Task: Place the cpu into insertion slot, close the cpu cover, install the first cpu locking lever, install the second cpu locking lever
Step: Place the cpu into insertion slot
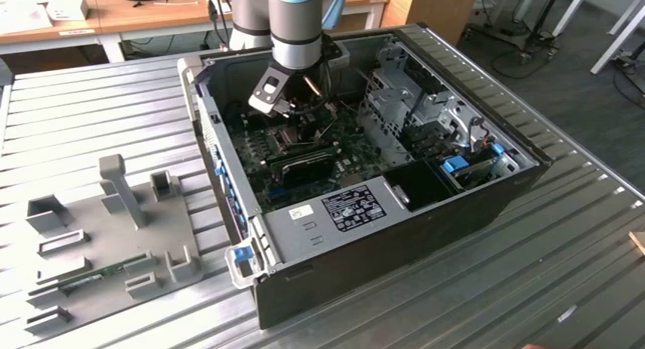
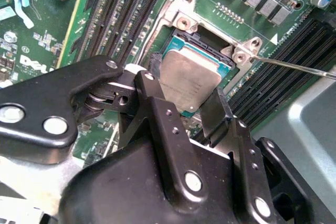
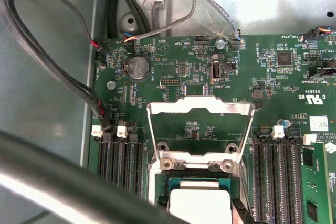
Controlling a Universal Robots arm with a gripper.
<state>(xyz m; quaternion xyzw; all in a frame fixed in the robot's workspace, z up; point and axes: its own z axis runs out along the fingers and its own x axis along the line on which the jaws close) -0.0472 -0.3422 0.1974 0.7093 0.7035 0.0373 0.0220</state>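
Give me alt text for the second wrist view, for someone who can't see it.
The black tool grips the pale square cpu by two opposite edges, at the insertion slot with its silvery frame. Long black memory slots run along both sides on the green circuit board.

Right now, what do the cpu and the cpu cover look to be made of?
By looks, the cpu has a pale matte metal lid with a dull sheen, over a teal-green rim, probably circuit laminate. And the cpu cover is thin silvery sheet metal, likely steel, with bright glints along its frame.
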